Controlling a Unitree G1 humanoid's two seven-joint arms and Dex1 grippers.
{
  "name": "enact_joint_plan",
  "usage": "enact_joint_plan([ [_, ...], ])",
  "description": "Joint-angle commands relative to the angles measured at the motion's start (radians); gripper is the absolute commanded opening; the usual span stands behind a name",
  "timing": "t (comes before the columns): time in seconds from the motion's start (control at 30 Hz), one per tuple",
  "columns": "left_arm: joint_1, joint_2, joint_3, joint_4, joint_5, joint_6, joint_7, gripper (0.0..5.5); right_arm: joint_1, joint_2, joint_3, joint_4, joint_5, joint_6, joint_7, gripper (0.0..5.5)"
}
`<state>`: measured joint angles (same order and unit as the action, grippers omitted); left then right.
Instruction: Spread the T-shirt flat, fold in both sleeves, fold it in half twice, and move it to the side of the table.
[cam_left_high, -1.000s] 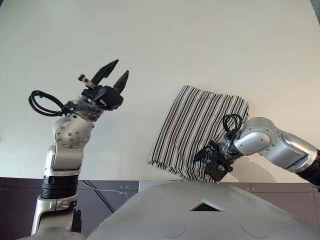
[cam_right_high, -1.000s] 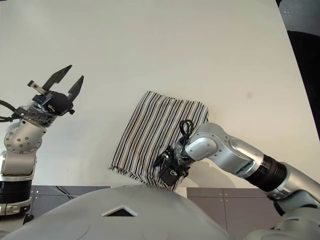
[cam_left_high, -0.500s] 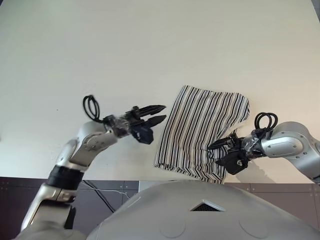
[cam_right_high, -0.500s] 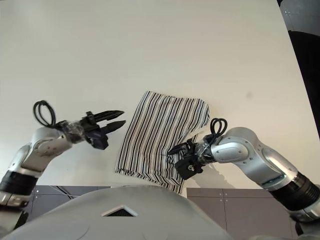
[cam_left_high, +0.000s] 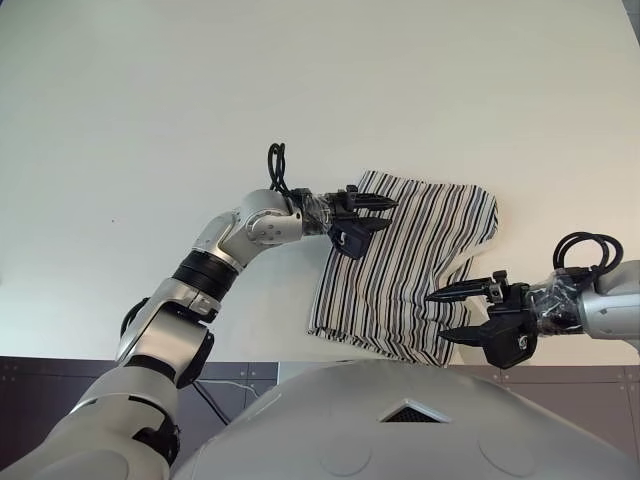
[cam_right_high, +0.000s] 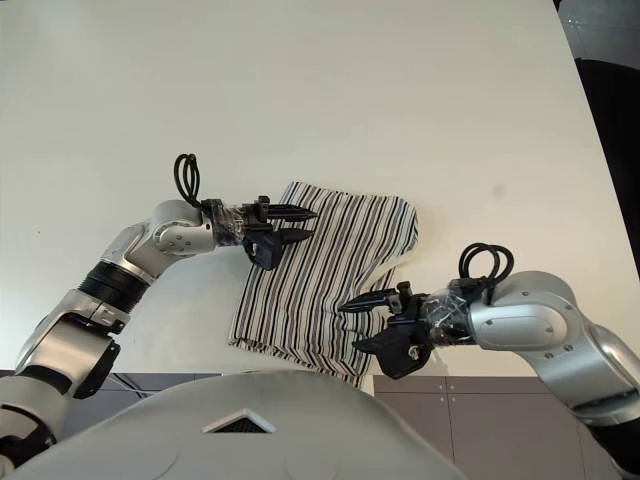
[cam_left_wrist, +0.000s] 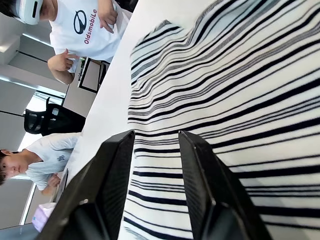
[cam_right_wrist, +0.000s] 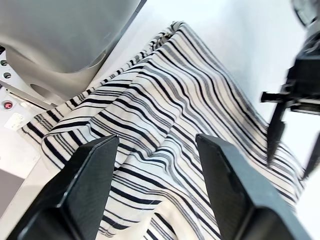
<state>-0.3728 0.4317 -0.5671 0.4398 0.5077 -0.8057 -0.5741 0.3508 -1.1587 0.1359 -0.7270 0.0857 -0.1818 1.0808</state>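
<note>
The black-and-white striped cloth T-shirt (cam_left_high: 405, 265) is judged folded, only moving aside left; left pincer (cam_left_high: 390, 212) and right pincer (cam_left_high: 436, 316) are held open.

1. You are looking down on a wide, matt cream-white table top (cam_left_high: 300, 90) that is catching even light.
2. Below its near edge, dark grey floor panels (cam_left_high: 40, 400) are showing.
3. Farther off, a black office chair (cam_left_wrist: 47, 122) is standing near a bright window (cam_left_wrist: 31, 104).
</note>
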Motion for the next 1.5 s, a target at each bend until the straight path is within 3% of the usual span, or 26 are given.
enact_joint_plan([
  [0.03,-0.009,0.003,-0.049,0.123,0.09,-0.003,0.044,1.62,0.026,0.014,-0.072,-0.036,0.029,-0.018,-0.015,2.84],
  [0.2,0.042,0.057,-0.067,0.256,0.152,-0.003,0.151,1.62,0.07,0.041,-0.13,-0.1,0.061,-0.029,-0.029,2.84],
  [0.37,0.137,0.19,-0.051,0.271,0.168,0.007,0.241,1.62,0.113,0.069,-0.183,-0.076,0.055,-0.034,-0.039,2.84],
  [0.6,0.362,0.323,0.06,0.039,0.048,0.1,0.245,1.62,0.161,0.101,-0.216,-0.003,-0.023,-0.063,-0.06,2.84],
  [0.77,0.434,0.36,0.14,-0.121,-0.061,0.131,0.238,1.62,-0.073,0.158,-0.189,0.269,-0.256,-0.056,-0.217,2.84],
  [1.0,0.488,0.361,0.186,-0.198,-0.081,0.149,0.226,1.62,-0.466,0.328,0.008,0.557,-0.292,-0.066,-0.235,2.84],
  [1.13,0.539,0.369,0.216,-0.296,-0.134,0.143,0.201,1.62,-0.623,0.427,0.191,0.779,-0.422,-0.107,-0.206,2.84],
  [1.27,0.583,0.372,0.242,-0.374,-0.159,0.151,0.179,1.62,-0.744,0.534,0.328,1.035,-0.554,-0.168,-0.256,2.84],
  [1.5,0.611,0.35,0.274,-0.435,-0.154,0.174,0.165,1.62,-0.972,0.715,0.469,1.397,-0.715,-0.23,-0.422,2.84],
])
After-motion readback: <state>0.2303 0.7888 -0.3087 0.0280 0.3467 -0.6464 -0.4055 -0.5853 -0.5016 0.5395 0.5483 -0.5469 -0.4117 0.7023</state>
